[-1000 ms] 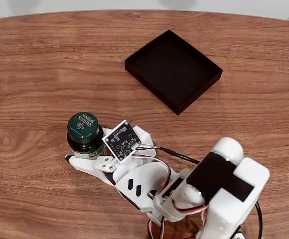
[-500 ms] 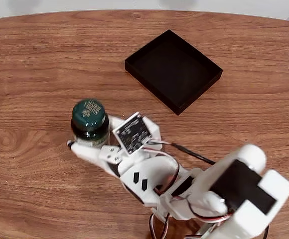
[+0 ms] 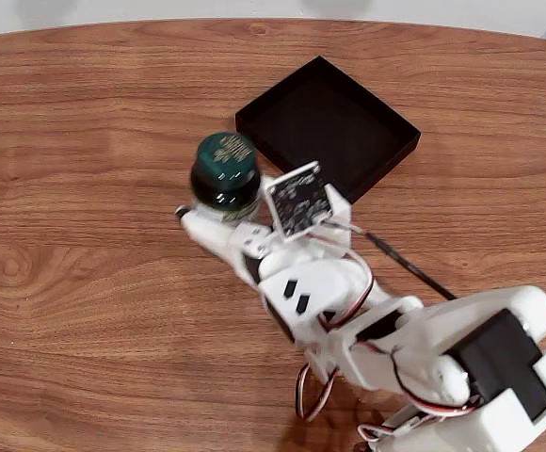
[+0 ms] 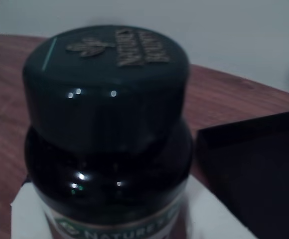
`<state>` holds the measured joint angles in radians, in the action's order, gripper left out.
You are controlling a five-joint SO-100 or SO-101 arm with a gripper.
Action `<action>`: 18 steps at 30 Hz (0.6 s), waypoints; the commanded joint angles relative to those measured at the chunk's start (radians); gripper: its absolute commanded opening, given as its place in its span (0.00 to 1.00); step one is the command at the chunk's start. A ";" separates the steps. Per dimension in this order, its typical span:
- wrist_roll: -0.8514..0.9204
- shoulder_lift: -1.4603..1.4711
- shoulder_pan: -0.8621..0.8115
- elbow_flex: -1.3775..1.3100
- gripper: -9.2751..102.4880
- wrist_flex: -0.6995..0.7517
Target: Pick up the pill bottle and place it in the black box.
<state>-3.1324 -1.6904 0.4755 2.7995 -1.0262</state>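
Carrying the bottle (image 3: 225, 172) toward the box (image 3: 386, 160), the arm (image 3: 414, 353) is partway through the transport step: the pick looks done, the placing is not. The gripper (image 3: 215, 213) is clamped on the bottle, one white finger (image 3: 212, 234) running along the near side under the glass body; the other jaw is hidden behind the bottle in the fixed view. The bottle is riding upright at the gripper's tip, cap up, and it appears to be off the table (image 3: 75, 141), though the height cannot be read for sure from above.

Seen from the wrist view, the bottle (image 4: 107, 129) is sitting right in front of the lens, dark cap on top and the edge of the label at the bottom, with a white jaw surface under it. The box (image 4: 256, 172) is lying ahead and to the right of the gripper there, open side up and empty as far as can be seen.

In the fixed view the box's nearest corner is sitting just beside the bottle, to the right of the gripper's tip. Judging from this, the next move is calling for a further swing to that side until the bottle is hanging over the box floor rather than its wall, then a lowering and a release. Letting go too early risks the bottle catching the low rim and tipping.
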 commanded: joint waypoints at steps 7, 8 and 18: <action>0.029 0.216 -0.221 -0.308 0.24 -0.066; 0.031 0.249 -0.238 -0.336 0.24 -0.074; 0.032 0.428 -0.339 -0.588 0.24 0.000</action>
<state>-3.1063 -1.2502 0.1595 2.3363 -1.0431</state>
